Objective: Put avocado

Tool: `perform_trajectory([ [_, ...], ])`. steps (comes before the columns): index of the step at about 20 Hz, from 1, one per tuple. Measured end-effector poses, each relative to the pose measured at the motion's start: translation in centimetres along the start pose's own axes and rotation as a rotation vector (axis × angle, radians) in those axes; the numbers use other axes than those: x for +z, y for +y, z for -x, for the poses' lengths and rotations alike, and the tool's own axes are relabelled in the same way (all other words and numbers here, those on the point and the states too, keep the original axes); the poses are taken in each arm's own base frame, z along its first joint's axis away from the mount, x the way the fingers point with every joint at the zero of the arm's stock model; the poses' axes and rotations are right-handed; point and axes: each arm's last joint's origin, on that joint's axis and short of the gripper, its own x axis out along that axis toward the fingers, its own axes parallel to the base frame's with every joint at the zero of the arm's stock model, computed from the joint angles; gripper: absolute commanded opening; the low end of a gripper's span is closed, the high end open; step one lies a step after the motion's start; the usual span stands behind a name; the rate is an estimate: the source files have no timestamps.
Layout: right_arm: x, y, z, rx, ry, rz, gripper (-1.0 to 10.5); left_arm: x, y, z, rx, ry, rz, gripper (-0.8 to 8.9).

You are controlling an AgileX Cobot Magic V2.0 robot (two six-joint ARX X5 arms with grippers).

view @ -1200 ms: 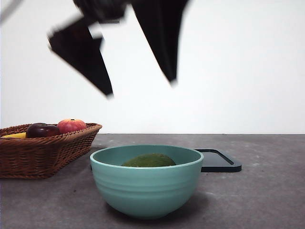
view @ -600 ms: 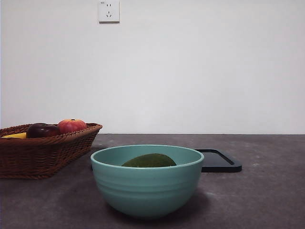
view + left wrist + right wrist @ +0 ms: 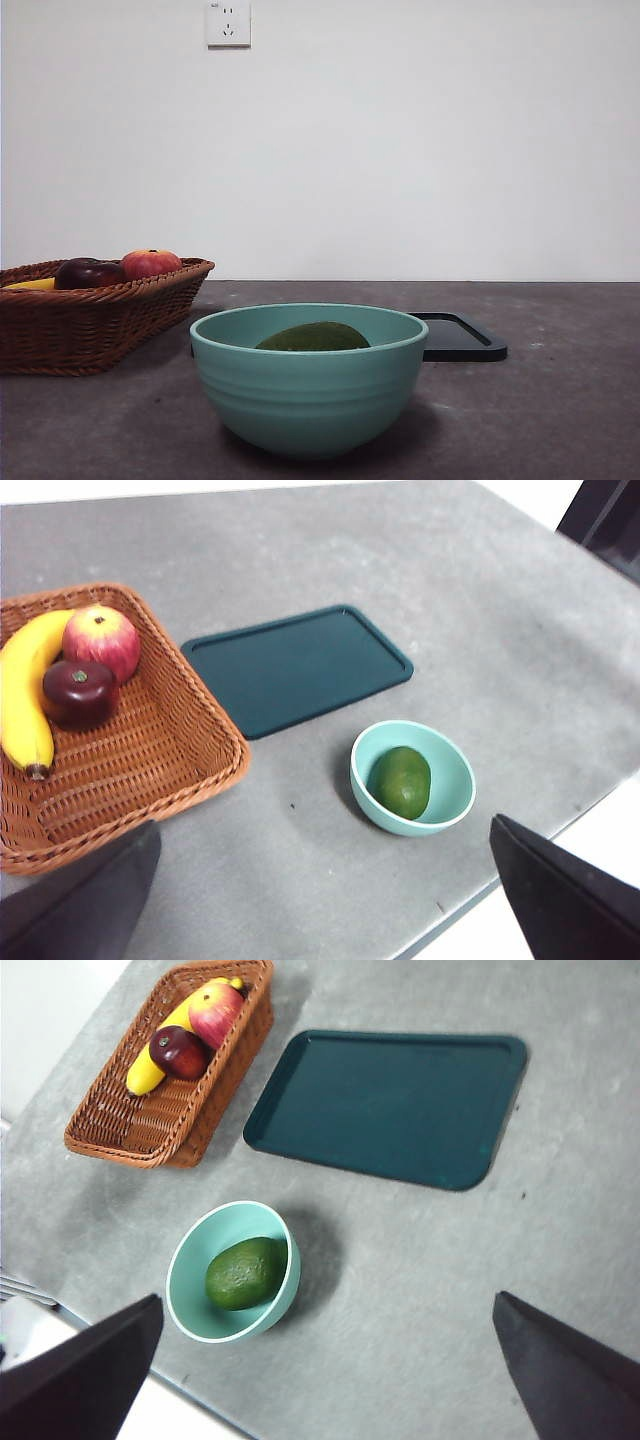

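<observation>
With the avocado (image 3: pixel 245 1273) lying in the green bowl (image 3: pixel 184 1300) on the table (image 3: pixel 420 1280), my left claw (image 3: pixel 320 920) and right claw (image 3: pixel 325 1380) both hang high, wide open and empty, so I'd probably just keep clear.

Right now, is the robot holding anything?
No. Both grippers, left and right, are open and empty; the avocado lies in the teal bowl.
</observation>
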Motion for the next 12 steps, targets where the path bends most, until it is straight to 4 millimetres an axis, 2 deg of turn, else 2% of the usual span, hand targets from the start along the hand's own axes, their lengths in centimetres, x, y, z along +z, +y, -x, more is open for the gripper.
perform_trajectory([
  [3,0.7,0.0,-1.4,0.036,0.054,-0.031,5.4,-0.1,0.1,0.1,-0.002,-0.004,-0.002,5.27],
  [6,2.1,0.3,-3.9,0.064,0.086,-0.038,5.4,0.0,0.1,0.1,-0.002,-0.005,-0.009,5.27],
  [9,3.1,0.9,-7.8,0.031,0.152,-0.053,5.4,0.0,0.1,0.1,-0.002,-0.005,-0.013,5.27],
  [12,2.7,1.8,-12.4,-0.031,0.275,-0.046,5.4,0.0,0.1,0.1,-0.002,-0.005,-0.013,5.27],
])
